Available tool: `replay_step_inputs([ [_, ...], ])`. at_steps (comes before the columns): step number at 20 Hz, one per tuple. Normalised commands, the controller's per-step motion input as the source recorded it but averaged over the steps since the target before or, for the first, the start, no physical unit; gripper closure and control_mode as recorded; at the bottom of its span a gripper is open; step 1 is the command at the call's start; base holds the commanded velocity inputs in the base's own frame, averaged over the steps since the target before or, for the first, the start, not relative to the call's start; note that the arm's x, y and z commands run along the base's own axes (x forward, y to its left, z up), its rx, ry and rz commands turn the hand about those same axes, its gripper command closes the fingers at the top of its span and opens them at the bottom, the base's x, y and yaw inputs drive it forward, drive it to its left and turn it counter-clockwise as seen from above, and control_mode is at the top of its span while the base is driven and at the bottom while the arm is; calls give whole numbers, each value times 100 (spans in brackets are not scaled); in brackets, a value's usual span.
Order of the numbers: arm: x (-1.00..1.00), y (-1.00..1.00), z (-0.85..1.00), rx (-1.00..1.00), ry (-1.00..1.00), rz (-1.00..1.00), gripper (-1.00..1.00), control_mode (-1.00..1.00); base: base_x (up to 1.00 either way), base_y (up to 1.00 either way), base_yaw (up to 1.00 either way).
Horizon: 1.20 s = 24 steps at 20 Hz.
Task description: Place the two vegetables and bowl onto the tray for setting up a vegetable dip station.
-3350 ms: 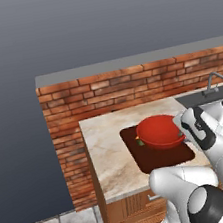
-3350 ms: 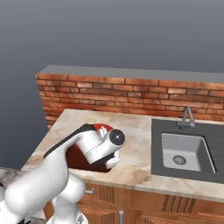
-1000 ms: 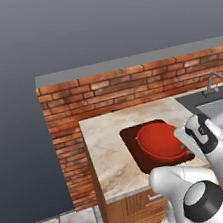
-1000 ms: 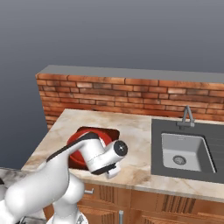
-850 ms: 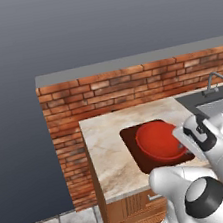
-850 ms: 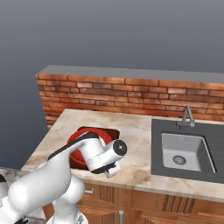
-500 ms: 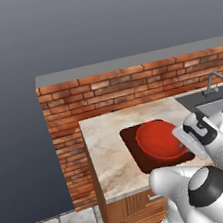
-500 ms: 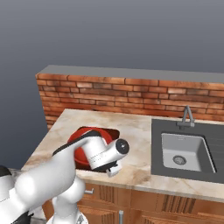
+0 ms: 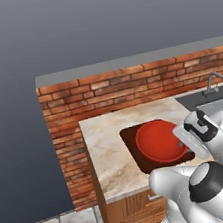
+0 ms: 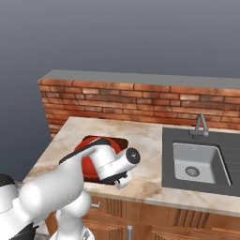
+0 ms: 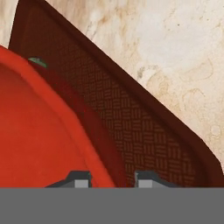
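1. In the hand view, the two dark fingers are seen slightly parted, straddling the near rim of the wide, glossy red round bowl; one tip lies over the bowl's inside, the other outside over the tray. Whether the rim is pinched or just freed cannot be told.
2. The bowl is seated on the flat dark reddish-brown rectangular tray, covering most of it, so this part of the task is judged done.
3. Any retreat would turn on the rim standing between the fingers: a straight lift is judged safest, since a sideways pull could drag the bowl.
4. A small green tip shows at the bowl's far edge, on the tray.
5. Beyond lie the beige marble surface, the grey sink and the red brick wall.
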Motion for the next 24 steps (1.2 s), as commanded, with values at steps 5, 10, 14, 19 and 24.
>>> replay_step_inputs([
  [5,0,0,0,0,0,0,-100,-100,0,0,0],
  [10,0,-5,1,0,0,0,-100,-100,0,0,0],
  [14,-8,-26,27,0,0,0,-100,-100,0,0,0],
  [19,-35,-30,49,0,0,0,-100,-100,0,0,0],
  [24,-57,-11,64,-1,0,-2,-100,-100,0,0,0],
])
